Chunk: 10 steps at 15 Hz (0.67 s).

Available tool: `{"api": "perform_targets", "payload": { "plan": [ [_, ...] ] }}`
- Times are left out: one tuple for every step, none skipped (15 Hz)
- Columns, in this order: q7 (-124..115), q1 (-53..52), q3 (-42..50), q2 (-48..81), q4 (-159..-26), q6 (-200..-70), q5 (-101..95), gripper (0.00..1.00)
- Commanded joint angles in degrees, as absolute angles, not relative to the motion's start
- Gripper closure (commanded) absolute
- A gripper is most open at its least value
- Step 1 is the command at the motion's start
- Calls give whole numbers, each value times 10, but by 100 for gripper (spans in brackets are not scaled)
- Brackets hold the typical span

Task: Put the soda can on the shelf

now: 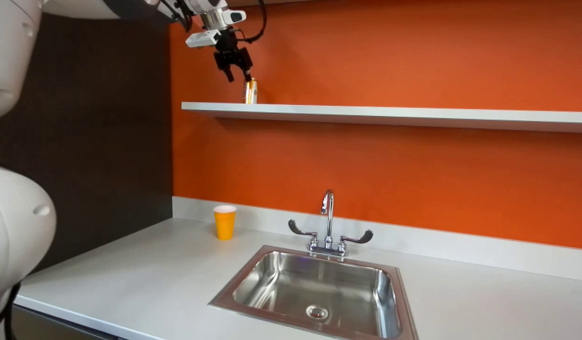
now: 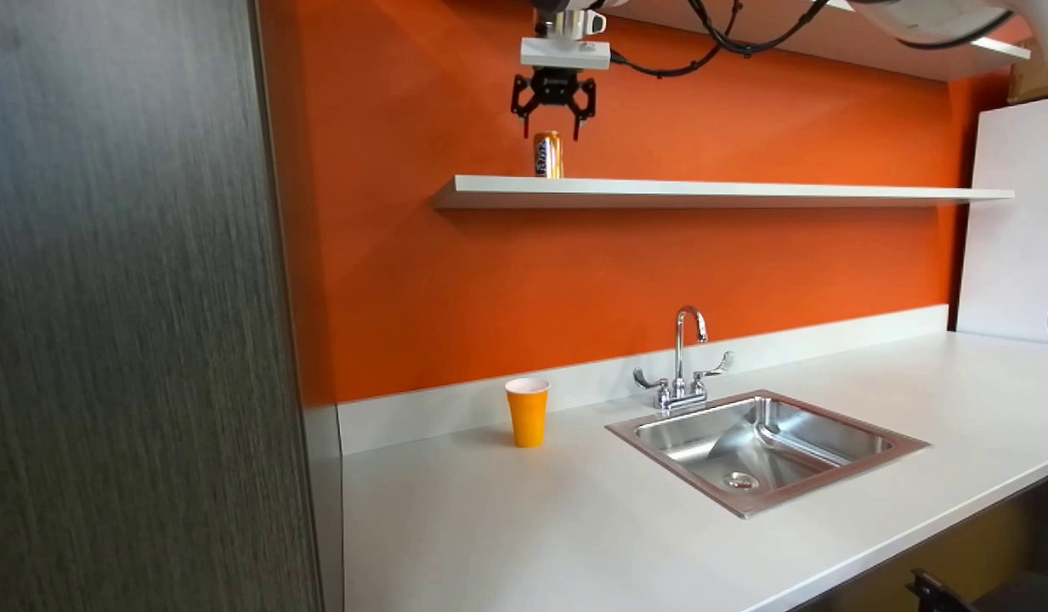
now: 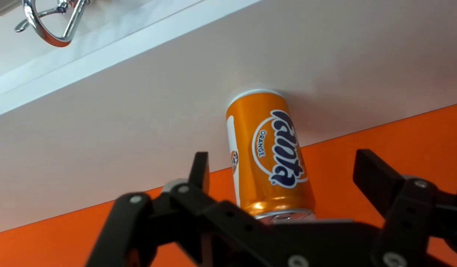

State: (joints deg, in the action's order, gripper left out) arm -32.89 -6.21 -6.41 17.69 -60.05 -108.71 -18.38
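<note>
The soda can (image 1: 251,92) is orange with a silvery top and a Fanta label. It stands upright on the left part of the shelf (image 1: 390,113), a long thin white board on the orange wall. The can (image 2: 548,155) and shelf (image 2: 702,191) also show in an exterior view. My gripper (image 1: 240,80) is open just above the can; it also shows in an exterior view (image 2: 552,136). In the wrist view the gripper's fingers (image 3: 282,152) are wide apart on either side of the can (image 3: 265,148), with gaps. Part of the can's top is hidden behind the gripper body.
A yellow-orange cup (image 1: 225,222) stands on the grey-white countertop (image 1: 130,274) below the shelf. A steel sink (image 1: 265,309) with a chrome faucet (image 1: 329,217) is beside it. A dark panel (image 1: 92,141) borders the wall. An upper board (image 2: 770,42) hangs above the shelf.
</note>
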Motion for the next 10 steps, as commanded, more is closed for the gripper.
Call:
{"api": "perform_targets", "payload": {
  "plan": [
    [-347, -63, -64, 127, -658, -1074, -184, 0],
    [-349, -63, -64, 114, -675, -1076, -185, 0],
    [-349, -62, -65, 100, -693, -1080, -183, 0],
    [-348, -61, -66, 81, -718, -1089, -178, 0],
    [-345, -60, -68, 63, -742, -1097, -172, 0],
    [-336, -59, -70, 40, -772, -1104, -162, 0],
    [-334, -59, -71, 22, -794, -1105, -154, 0],
    [-323, -58, -73, 0, -822, -1108, -139, 0],
    [-307, -57, -74, -21, -849, -1107, -120, 0],
    [-297, -58, -73, -40, -874, -1107, -103, 0]
  ]
}}
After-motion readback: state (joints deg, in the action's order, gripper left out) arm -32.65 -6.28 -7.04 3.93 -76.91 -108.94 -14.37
